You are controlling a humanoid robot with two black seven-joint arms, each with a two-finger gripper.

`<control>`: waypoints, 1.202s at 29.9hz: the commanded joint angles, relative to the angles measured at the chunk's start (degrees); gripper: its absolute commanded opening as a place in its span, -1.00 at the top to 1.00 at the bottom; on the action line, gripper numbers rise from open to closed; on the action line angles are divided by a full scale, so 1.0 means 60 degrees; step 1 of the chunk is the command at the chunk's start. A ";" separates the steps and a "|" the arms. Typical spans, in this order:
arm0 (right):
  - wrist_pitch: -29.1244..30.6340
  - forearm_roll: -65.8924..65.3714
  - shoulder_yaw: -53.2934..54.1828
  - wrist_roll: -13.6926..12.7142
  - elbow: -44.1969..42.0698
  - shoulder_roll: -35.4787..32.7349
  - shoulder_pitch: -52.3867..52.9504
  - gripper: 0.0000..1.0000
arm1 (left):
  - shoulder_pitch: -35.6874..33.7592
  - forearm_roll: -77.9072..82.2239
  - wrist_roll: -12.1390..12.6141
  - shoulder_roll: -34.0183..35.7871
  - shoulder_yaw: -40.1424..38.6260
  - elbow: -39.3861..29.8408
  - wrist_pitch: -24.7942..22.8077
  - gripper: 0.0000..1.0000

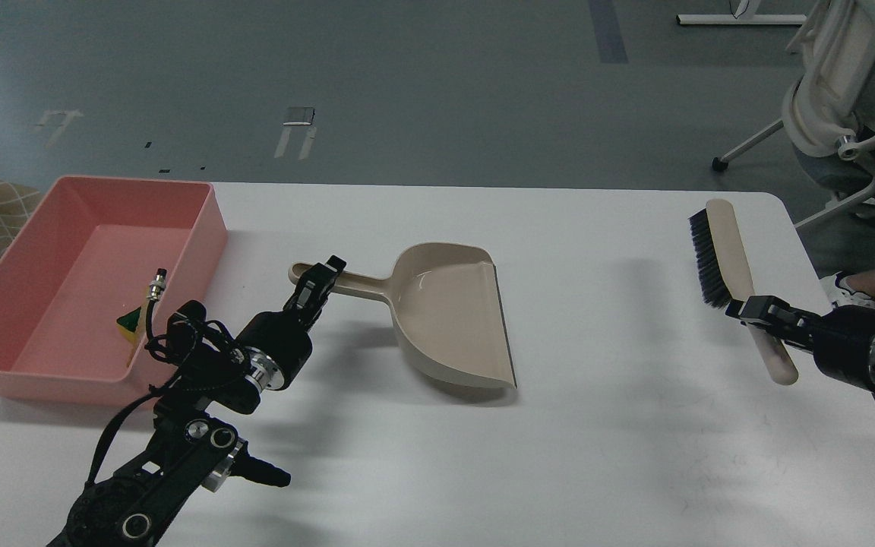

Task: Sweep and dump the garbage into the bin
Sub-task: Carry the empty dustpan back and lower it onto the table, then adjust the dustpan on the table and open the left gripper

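With the garbage in the bin, our left end effector pinches the light, rigid dustpan handle, our right end effector the brush handle.

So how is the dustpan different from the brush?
The dustpan is a wide scoop held above mid-table, its handle at the left gripper. The brush is long and narrow with black bristles, near the table's right edge, its handle at the right gripper. Both are beige.

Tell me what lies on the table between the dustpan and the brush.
Nothing: in the head view the white table is bare between the dustpan and the brush, apart from faint shadows.
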 commanded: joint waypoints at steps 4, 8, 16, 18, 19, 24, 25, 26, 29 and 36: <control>0.0000 0.0001 0.0015 0.0001 0.0070 -0.0055 -0.0043 1.00 | -0.0017 0.0026 -0.0188 0.0111 0.0003 0.0044 -0.0002 0.22; 0.0000 0.0001 0.0015 0.0001 0.0085 -0.0040 -0.0058 1.00 | -0.0031 0.0026 -0.0262 0.0184 0.0003 0.0044 -0.0002 0.14; 0.0000 0.0001 0.0015 0.0001 0.0187 -0.0011 -0.0058 1.00 | -0.0192 0.0026 -0.0247 0.0476 0.0003 0.0307 -0.0002 -0.27; 0.0000 0.0001 0.0015 -0.0014 0.0216 -0.0011 -0.0058 1.00 | -0.0192 0.0026 -0.0262 0.0812 -0.0011 0.0410 -0.0002 -0.29; 0.0000 0.0001 0.0030 -0.0014 0.0216 -0.0011 -0.0058 1.00 | -0.0192 0.0026 -0.0262 0.0916 -0.0011 0.0439 -0.0002 -0.31; 0.0000 0.0001 0.0030 0.0001 0.0231 0.0019 -0.0058 1.00 | -0.0163 -0.0062 -0.0262 0.1458 -0.0011 0.0469 -0.0002 -0.37; 0.0000 0.0001 0.0030 0.0001 0.0231 0.0033 -0.0072 1.00 | -0.0163 -0.0077 -0.0262 0.1473 -0.0011 0.0483 -0.0002 -0.37; 0.0000 0.0001 0.0045 0.0001 0.0231 0.0048 -0.0072 1.00 | -0.0149 -0.0091 -0.0262 0.1488 -0.0011 0.0469 -0.0002 -0.37; 0.0000 0.0001 0.0045 0.0001 0.0231 0.0121 -0.0072 1.00 | -0.0134 -0.0077 -0.0262 0.1474 -0.0011 0.0469 -0.0002 -0.37; 0.0000 0.0001 0.0045 -0.0014 0.0216 0.0151 -0.0058 1.00 | -0.0090 -0.0004 -0.0247 0.1254 -0.0011 0.0250 -0.0002 -0.37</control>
